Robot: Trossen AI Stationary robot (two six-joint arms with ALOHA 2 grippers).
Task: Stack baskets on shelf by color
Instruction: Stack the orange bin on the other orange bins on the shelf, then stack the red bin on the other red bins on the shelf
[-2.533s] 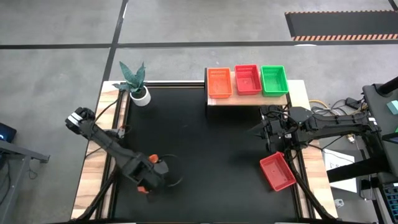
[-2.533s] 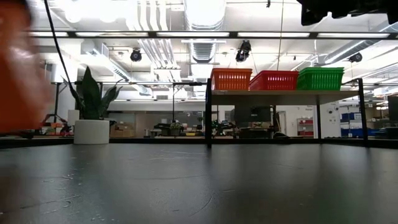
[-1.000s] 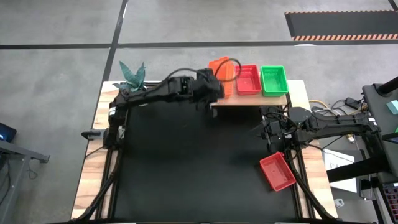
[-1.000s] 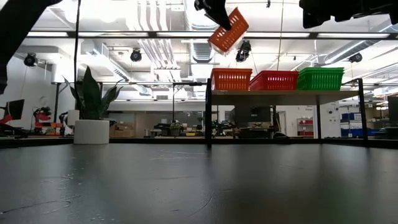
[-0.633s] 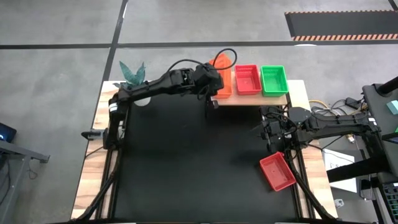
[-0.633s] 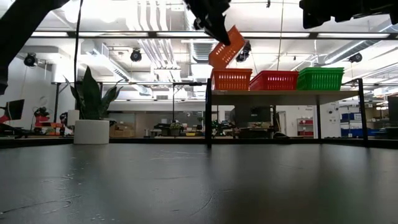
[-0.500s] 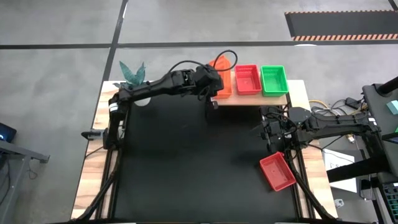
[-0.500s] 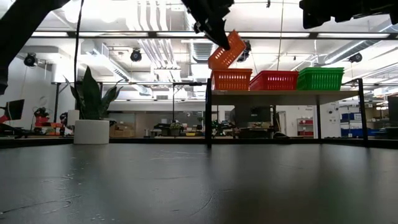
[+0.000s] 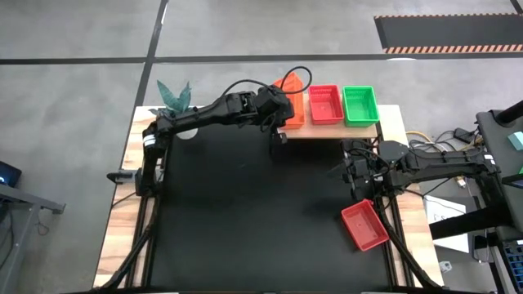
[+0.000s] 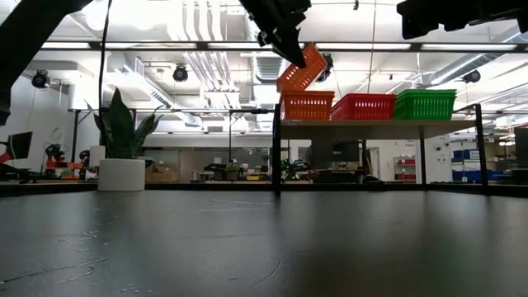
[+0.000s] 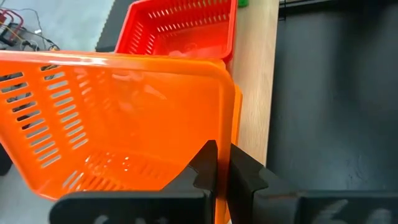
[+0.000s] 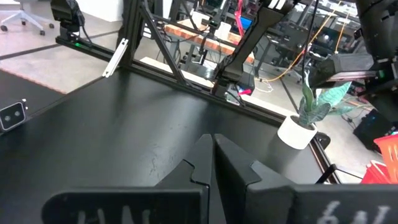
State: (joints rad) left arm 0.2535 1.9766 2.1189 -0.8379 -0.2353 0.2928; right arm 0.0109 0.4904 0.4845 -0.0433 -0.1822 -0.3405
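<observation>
Item 1: my left gripper (image 9: pixel 282 96), reaching over the 12 o'clock edge of the large black tabletop (image 9: pixel 245 212). Its fingers (image 11: pixel 205 165) are clenched on the rim of a tilted orange plastic mesh basket (image 10: pixel 300 68), carried in the air above the end of the light wooden shelf board on a black metal frame (image 9: pixel 327 128) that lies toward 9 o'clock.

Item 2: orange mesh baskets resting on that end of the shelf (image 10: pixel 307 106), directly under the tilted basket. In the low view the carried basket's lower corner hangs just above this stack; whether it touches I cannot tell.

Item 3: red-pink mesh baskets (image 9: pixel 324 104), middle of the shelf, just beside the orange ones.

Item 4: green mesh baskets (image 9: pixel 360 105), at the shelf's 3 o'clock end, just beside the red-pink ones. How many baskets are nested in each place I cannot tell.

Item 5: a single red-pink mesh basket (image 9: pixel 364 225), lying askew at about 4 o'clock near the table's edge, well apart from the shelf.

Item 6: my right gripper (image 9: pixel 353 173), waiting at the table's 3 o'clock side, between the shelf and the lone basket. Its fingers (image 12: pixel 205 158) are pressed together with nothing between them.

Item 7: white pot with a green leafy plant (image 9: pixel 176 102), at about 11 o'clock.
</observation>
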